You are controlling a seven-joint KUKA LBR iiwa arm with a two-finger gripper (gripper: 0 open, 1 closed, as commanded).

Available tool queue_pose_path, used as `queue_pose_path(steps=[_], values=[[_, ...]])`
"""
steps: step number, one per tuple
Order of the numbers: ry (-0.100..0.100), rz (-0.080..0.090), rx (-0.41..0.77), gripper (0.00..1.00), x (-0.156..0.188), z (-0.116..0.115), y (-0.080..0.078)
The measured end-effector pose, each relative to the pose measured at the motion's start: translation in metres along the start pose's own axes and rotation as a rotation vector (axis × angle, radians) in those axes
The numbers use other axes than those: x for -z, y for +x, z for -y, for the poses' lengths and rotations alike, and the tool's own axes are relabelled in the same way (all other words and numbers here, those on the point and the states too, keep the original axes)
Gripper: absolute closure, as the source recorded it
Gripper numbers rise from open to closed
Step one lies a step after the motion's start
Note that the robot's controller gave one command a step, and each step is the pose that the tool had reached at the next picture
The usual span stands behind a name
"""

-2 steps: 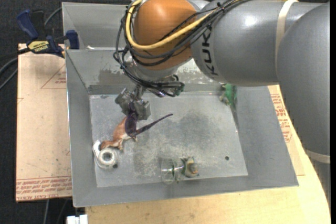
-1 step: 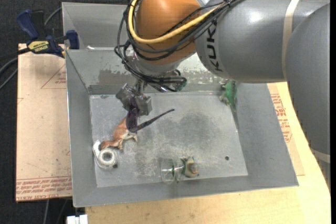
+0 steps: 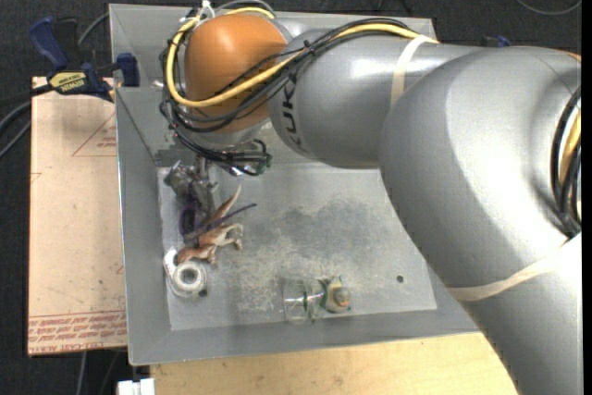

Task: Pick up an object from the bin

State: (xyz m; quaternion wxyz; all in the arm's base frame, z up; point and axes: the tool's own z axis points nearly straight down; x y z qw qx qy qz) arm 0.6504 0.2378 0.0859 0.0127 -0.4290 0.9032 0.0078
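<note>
the gripper (image 3: pixel 199 188) hangs low in the bin (image 3: pixel 361 222), just beyond the white ring (image 3: pixel 188 277) toward the far wall. its tip is right over a small tangle. whether it is parted or clenched cannot be told from here, because the orange wrist cover (image 3: pixel 231 60) and the cables hide most of it.

the tangle is the likely pick. it is a dark purple stringy thing (image 3: pixel 203 216) lying across a tan, lizard-like figure (image 3: pixel 215 241), and both are just beside the white ring on its far side. nothing can be seen held.

to do this step well, i judge the descent should be straight down onto the thickest part of the tangle, a little farther from the white ring than the tan figure's thin limbs. the closing should wait until the tip is near the floor, since thin strands will probably slip out of a shallow pinch.

the white ring sits so near the tangle that a stray closing could catch its edge or push it aside. the bin's wall rises just to the left of the white ring, so there is little room on that side. a small clear and brass-coloured piece (image 3: pixel 319 298) lies well to the right of the white ring, near the front wall, and is out of the way.
</note>
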Motion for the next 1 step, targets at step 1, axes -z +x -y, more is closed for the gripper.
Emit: queue_pose_path(steps=[1], values=[[0.002, 0.000, 0.069, 1.00, 0.1190, -0.0214, 0.0377]])
